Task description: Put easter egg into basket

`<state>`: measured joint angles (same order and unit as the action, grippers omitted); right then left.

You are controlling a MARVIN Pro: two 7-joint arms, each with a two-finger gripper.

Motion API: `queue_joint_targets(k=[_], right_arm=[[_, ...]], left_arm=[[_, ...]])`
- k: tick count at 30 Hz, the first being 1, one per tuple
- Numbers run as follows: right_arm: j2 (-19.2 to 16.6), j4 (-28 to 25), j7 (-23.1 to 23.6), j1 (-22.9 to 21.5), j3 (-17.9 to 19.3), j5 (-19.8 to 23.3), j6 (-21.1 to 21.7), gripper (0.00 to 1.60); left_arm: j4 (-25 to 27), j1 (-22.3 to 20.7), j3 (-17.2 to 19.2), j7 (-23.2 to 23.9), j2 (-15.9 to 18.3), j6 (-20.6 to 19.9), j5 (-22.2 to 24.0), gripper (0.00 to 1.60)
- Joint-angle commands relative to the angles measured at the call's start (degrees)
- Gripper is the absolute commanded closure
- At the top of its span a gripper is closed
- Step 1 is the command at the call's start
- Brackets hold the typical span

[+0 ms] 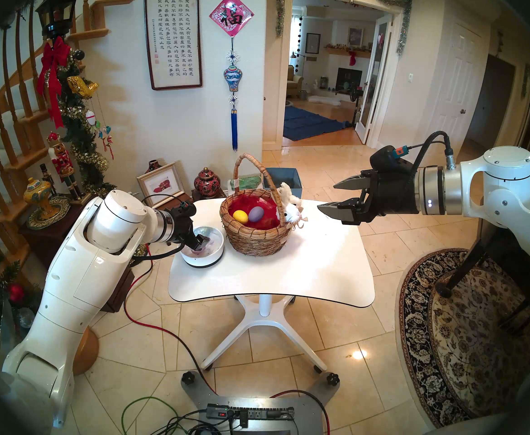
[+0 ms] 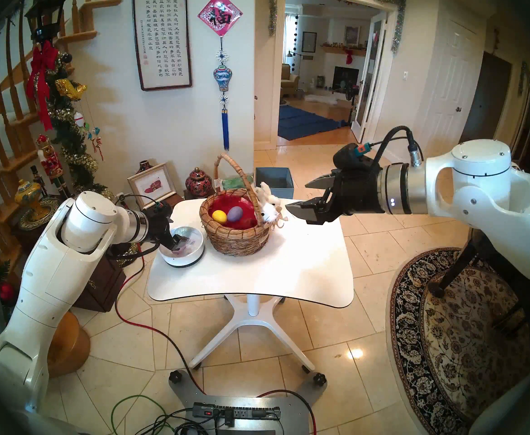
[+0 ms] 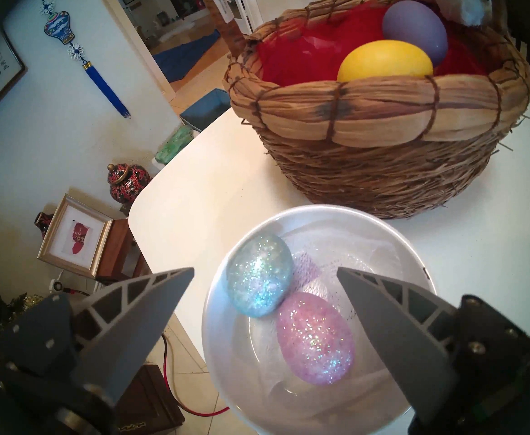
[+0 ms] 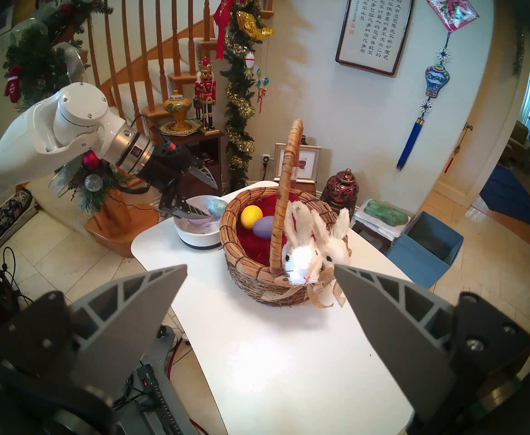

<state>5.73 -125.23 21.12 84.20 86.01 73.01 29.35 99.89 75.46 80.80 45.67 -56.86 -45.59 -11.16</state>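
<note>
Bowl (image 3: pixel 414 246) just beside basket (image 3: pixel 382 161)

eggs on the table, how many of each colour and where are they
yellow egg, in the basket: 1
purple egg, in the basket: 1
blue glitter egg, in the white bowl: 1
pink glitter egg, in the white bowl: 1
total: 4 eggs
</note>
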Motion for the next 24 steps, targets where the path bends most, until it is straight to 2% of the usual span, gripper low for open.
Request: queue_joint_targets(k=[1,15,19,24], right_arm=[[0.0,0.14,0.12,-0.11,0.77,-0.12,-0.15,0.0],[0.0,0.14,0.12,-0.12,0.76,-0.12,-0.15,0.0],[0.0,0.14,0.12,-0.12,0.76,-0.12,-0.15,0.0],[0.0,0.14,0.12,-0.11,0.77,-0.12,-0.15,0.0]], left_arm=[[-0.34,-0.45,-0.16,-0.16,0.0,0.63,-0.2,0.06],[-0.89,-0.42,-0.83,-0.59,-0.1,1.28,-0.99,0.08],[-1.02,-0.39,-0.94,-0.73,-0.2,1.44,-1.18,0.14],[-1.47,-0.36,-1.09,-0.94,-0.35,1.58,-1.42,0.28]])
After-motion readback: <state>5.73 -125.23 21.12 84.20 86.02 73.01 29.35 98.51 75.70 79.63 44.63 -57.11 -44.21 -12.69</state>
